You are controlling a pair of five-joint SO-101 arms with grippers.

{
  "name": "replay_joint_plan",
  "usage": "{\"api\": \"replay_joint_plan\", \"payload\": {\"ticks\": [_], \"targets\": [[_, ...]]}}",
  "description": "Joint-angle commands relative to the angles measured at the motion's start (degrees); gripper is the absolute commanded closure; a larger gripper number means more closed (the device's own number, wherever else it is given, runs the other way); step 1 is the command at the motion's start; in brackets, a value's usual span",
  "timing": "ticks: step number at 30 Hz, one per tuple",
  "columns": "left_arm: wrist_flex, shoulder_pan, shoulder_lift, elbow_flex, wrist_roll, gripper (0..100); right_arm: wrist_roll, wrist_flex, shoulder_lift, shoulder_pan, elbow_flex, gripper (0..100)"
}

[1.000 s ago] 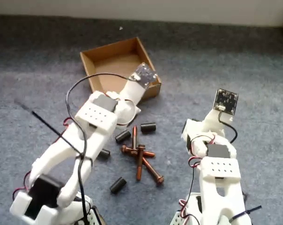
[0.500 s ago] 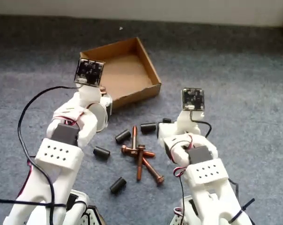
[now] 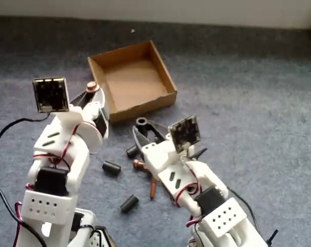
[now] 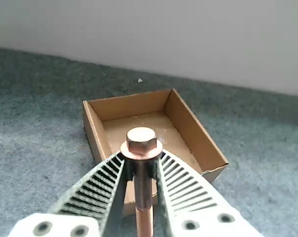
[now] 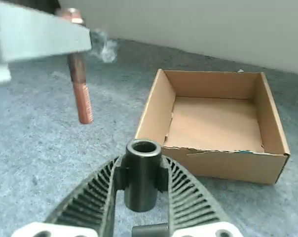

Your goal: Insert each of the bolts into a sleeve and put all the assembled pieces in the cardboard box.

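- L. gripper (image 3: 89,95) (image 4: 141,157): clenched on a copper-coloured bolt (image 3: 92,86) (image 4: 141,140), gripped just under the hex head. Bolt upright, head up, shank hanging down betw. the ribbed fingers.
- Same bolt (image 5: 79,89) in the R. wrist view: threaded end free, pointing down, off the carpet.
- R. gripper (image 3: 144,127) (image 5: 141,165): clamped on a black sleeve (image 3: 141,122) (image 5: 141,192). Sleeve upright, open bore facing up, held at mid-height betw. both fingers.
- Bolt vs. sleeve: apart, not engaged.
- Cardboard box (image 3: 166,77) (image 4: 188,123) (image 5: 223,163): open-topped, on the carpet beyond both arms. In the high view, the held bolt is just beside the box's left wall, outside it. The held sleeve is near the box's front wall, also outside.
- Loose sleeves (image 3: 111,167): 4 black pcs lying on the carpet betw. the arms, two near or under the R. gripper, two nearer the arm bases.
- Loose bolts (image 3: 140,164): copper-coloured, lying together beside the R. arm and partly hidden under it; count cannot be told.
- Carpet (image 3: 248,103): grey, under all items.
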Motion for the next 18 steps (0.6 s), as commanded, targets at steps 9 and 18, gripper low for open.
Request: {"api": "replay_joint_plan", "payload": {"ticks": [9,18], "targets": [[-1.1,3.7,-18.2,2.9,2.2,100,7.3,-12.9,-5.5,-6.6,11.6,99.3],[-1.1,14.4,-27.0,9.9,-7.0,100,7.3,-12.9,-5.6,-6.5,12.1,99.3]]}}
